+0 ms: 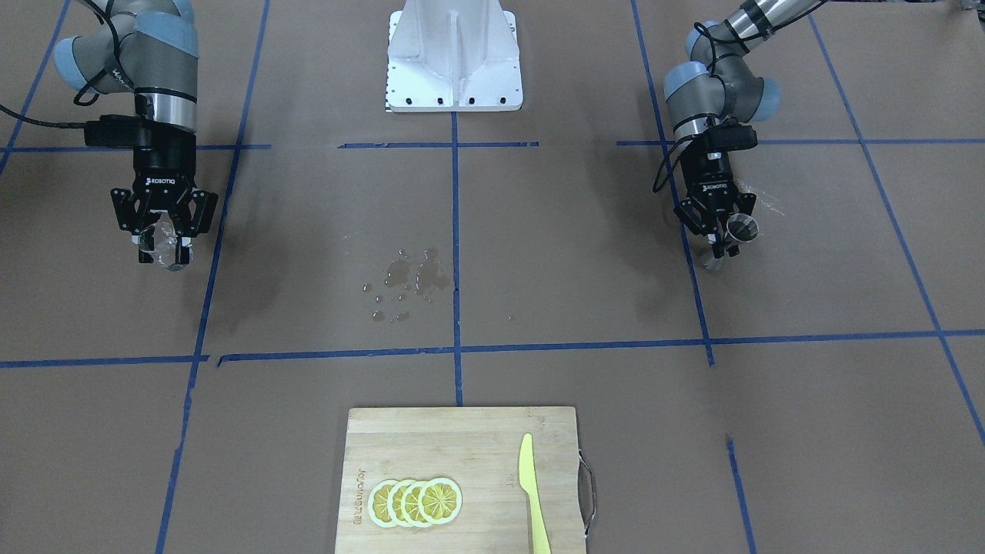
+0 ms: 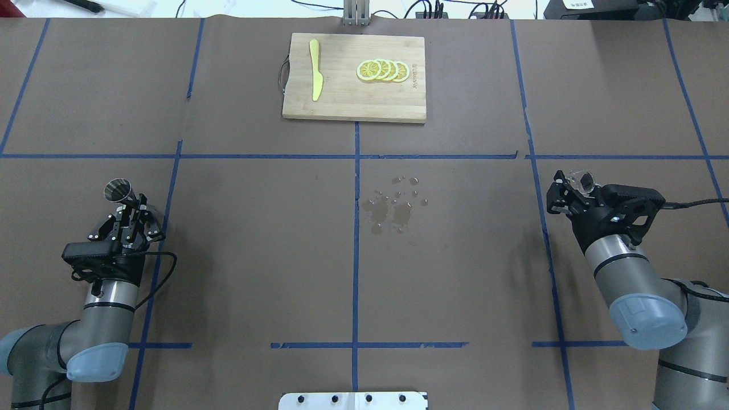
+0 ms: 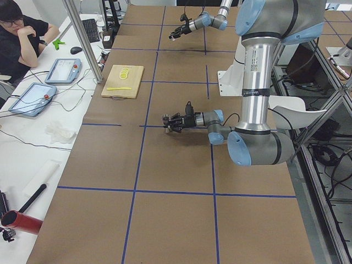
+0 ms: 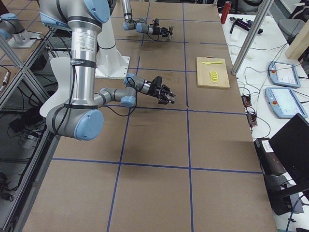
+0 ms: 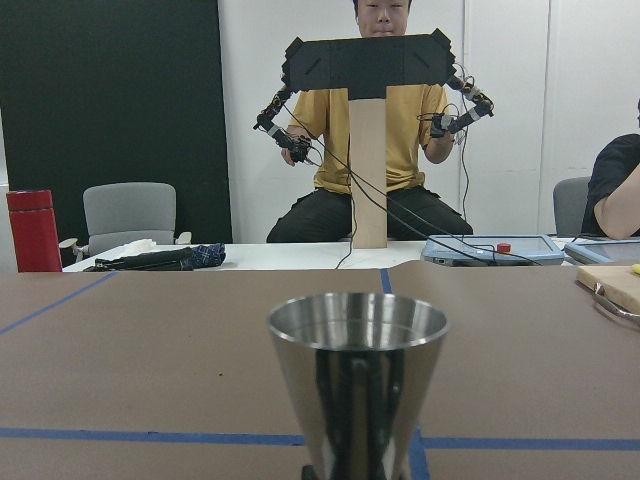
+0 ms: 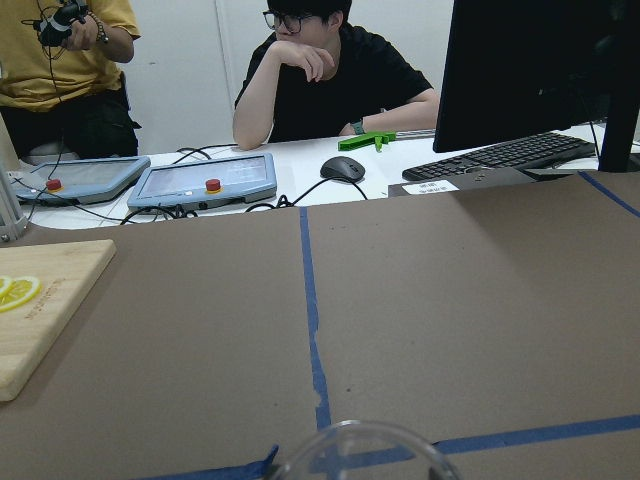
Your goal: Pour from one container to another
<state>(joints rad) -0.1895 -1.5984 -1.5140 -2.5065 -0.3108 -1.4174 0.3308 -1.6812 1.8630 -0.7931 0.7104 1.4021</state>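
At three o'clock on the table, seen from overhead, we find one glass cup pinched in the right gripper, its wrist tilted downward, pointing toward twelve; at nine the left gripper likewise clamps one jigger. At twelve: one cutting board, four lemon slices, one knife

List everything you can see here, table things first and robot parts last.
Glass cup: one, clear, in the right gripper.
Jigger: one, grey metal, in the left gripper.
Spilled drops: a cluster, clear, mid-table.
Cutting board: one, wooden, far table edge.
Lemon slices: four, yellow, overlapping on the board.
Knife: one, yellow-green, on the board.
Table: one, brown with blue tape lines.
People: two, yellow shirt and black shirt, beyond the table.
Left gripper: one, black, shut on the jigger.
Right gripper: one, black, shut on the glass cup.
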